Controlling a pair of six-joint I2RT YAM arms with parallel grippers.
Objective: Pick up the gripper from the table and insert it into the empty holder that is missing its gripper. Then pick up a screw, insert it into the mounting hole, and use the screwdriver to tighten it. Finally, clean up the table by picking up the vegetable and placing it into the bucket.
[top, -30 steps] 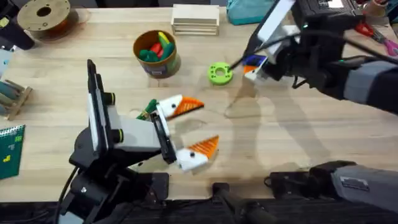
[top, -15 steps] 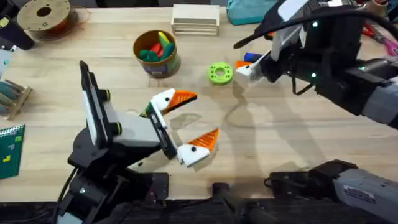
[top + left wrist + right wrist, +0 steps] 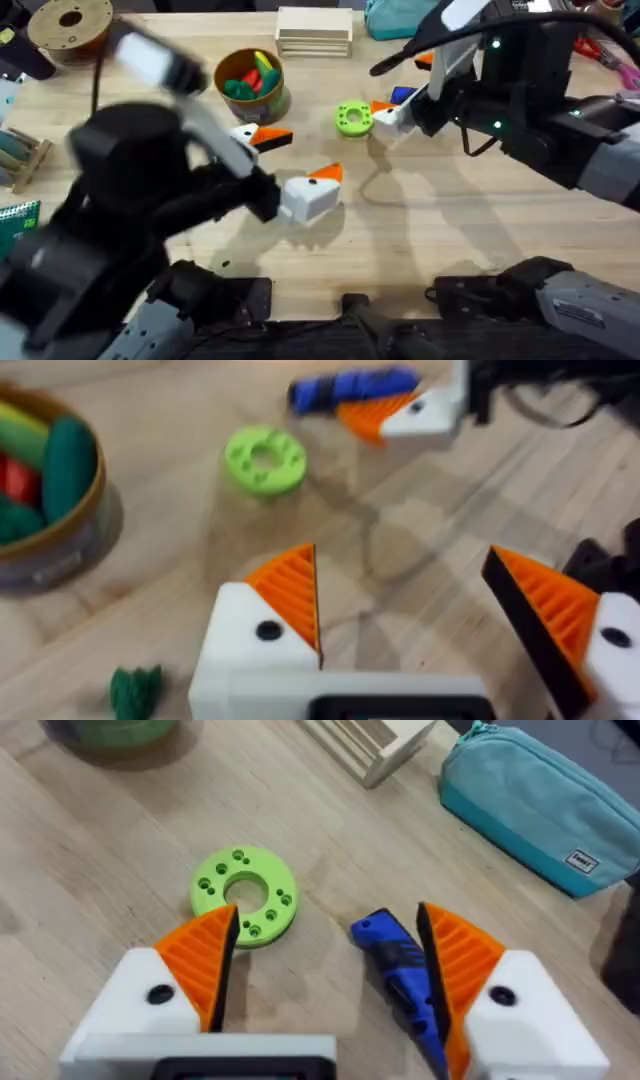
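The right claw [image 3: 325, 980] was wide open and hung low over the wooden surface [image 3: 450, 230], holding nothing. In the right wrist view the blue screwdriver [image 3: 400, 975] lay flat between its two orange pads, closer to one pad [image 3: 455, 970] than to the other. The green holder [image 3: 243, 895] lay just beside the other pad, apart from the screwdriver.

The left claw [image 3: 410, 610] was also wide open and empty, above the surface near its middle. Its wrist view showed the little green vegetable [image 3: 135, 690] lying on the wood close to it, and the bucket [image 3: 60, 525] farther off with toy foods already inside.

The vegetable seemed to be the thing of this step. The screwdriver looked stiff, smooth and round, so I judged that it could roll or slip when the pads close. The best place to take hold would probably be the middle of the blue body, across its length, not at the thin end. It did not look heavy. The vegetable looked soft and very light, and its leafy part would be easier to pinch than the stem. I could not see the small loose orange finger anywhere.
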